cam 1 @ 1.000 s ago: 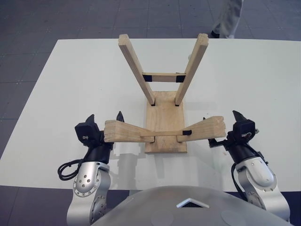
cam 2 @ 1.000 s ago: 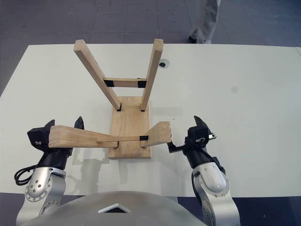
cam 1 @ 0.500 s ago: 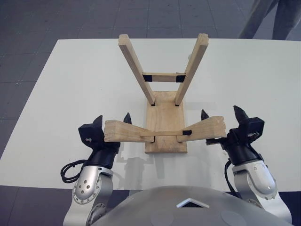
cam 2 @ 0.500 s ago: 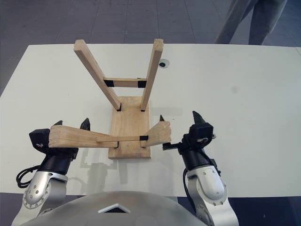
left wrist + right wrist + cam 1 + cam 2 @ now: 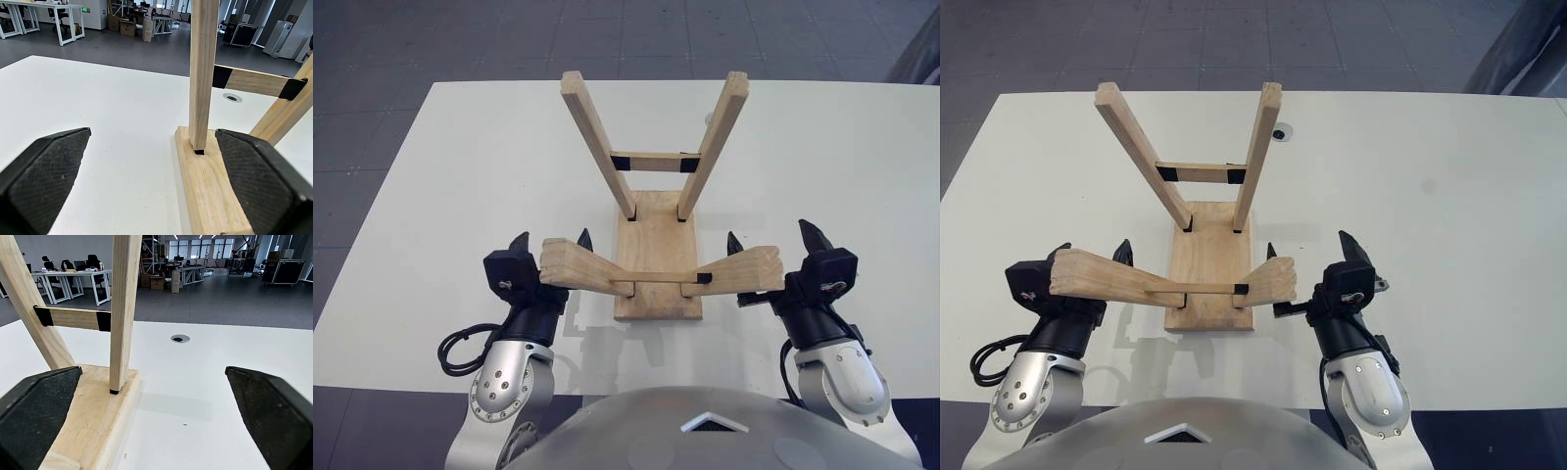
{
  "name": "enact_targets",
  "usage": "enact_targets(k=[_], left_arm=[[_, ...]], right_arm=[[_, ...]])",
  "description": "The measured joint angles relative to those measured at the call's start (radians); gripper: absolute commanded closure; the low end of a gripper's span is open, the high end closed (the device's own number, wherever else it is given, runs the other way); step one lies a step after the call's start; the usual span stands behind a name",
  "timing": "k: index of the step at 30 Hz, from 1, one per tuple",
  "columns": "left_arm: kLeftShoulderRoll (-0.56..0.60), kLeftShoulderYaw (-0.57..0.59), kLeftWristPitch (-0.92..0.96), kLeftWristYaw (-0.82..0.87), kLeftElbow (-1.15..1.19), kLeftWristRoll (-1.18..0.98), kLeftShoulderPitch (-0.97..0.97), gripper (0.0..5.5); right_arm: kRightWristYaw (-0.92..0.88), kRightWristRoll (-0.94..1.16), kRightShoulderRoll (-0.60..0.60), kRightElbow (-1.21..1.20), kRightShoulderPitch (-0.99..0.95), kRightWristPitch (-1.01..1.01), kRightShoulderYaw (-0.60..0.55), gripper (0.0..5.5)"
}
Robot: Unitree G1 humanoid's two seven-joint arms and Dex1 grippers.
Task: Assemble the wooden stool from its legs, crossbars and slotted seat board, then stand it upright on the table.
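The slotted seat board (image 5: 656, 264) lies flat on the white table (image 5: 460, 176). Two far legs (image 5: 597, 142) (image 5: 713, 142) stand in its slots, joined by a crossbar (image 5: 651, 162) with black ends. A second leg pair (image 5: 573, 266) (image 5: 744, 270) with its crossbar (image 5: 656, 278) rises over the board's near end. My left gripper (image 5: 551, 243) is open beside the near left leg. My right gripper (image 5: 770, 238) is open beside the near right leg. Between the left wrist view's pads (image 5: 44, 181) are only the board (image 5: 210, 196) and a far leg (image 5: 203, 73).
A small round hole (image 5: 1278, 133) sits in the table behind the stool. A black cable (image 5: 460, 348) loops by my left arm at the near table edge. Bare table spreads to both sides of the board.
Both grippers have shifted inward toward the near leg pair. The near left leg's top has moved slightly right.
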Motion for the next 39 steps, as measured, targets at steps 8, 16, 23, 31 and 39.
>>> enact_targets(k=[8,16,23,31,39], left_arm=[[-0.015,0.0,-0.007,-0.029,0.055,-0.023,-0.016,0.75],[-0.042,0.127,-0.037,-0.032,0.085,-0.048,-0.038,0.75],[-0.057,0.151,-0.032,-0.032,0.09,-0.051,-0.044,0.75],[0.01,0.01,0.028,-0.042,0.032,-0.025,-0.009,0.75],[0.008,0.003,0.007,-0.039,0.058,-0.026,-0.012,0.75]], right_arm=[[0.011,0.038,0.016,0.079,-0.038,0.005,-0.082,0.02],[-0.01,0.063,0.046,0.114,-0.057,0.004,-0.258,0.02],[0.019,0.083,0.061,0.105,-0.054,0.007,-0.204,0.02],[0.049,0.023,-0.006,0.046,-0.017,-0.025,-0.024,0.02],[0.049,0.023,-0.012,0.054,-0.026,-0.033,-0.035,0.02]])
